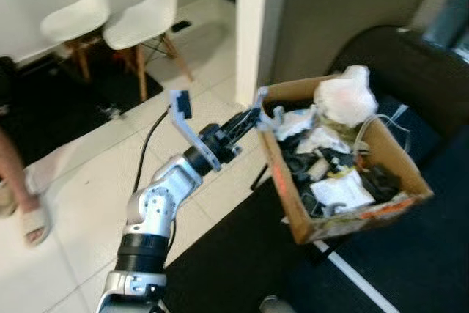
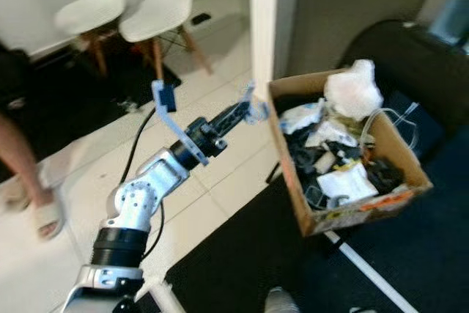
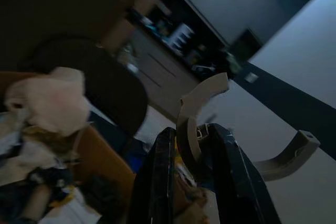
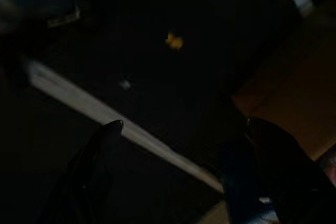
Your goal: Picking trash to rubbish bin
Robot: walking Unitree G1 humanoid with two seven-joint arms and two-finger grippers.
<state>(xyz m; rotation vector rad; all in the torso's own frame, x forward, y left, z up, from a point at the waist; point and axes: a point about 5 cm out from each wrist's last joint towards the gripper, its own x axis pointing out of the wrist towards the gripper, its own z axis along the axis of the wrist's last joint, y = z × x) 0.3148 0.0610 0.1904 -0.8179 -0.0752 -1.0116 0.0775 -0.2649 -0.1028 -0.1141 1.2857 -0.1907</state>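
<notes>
one piece of trash, a curved grey plastic clip (image 1: 261, 111), is pinched between the pressed-together fingers of the left tool (image 1: 251, 119), held at the near rim of the cardboard rubbish box (image 1: 293, 207), already full of paper and wrappers. the step looks like delivery: next, reach over the rim and release. the right tool (image 4: 181, 169), fingers spread, hangs idle above dark floor.

The box (image 1: 401, 168) of trash (image 1: 333, 159) sits right of the left pincer (image 1: 258, 117), which holds a clip (image 3: 191, 119) at its rim; chairs (image 1: 110, 12) stand behind.
</notes>
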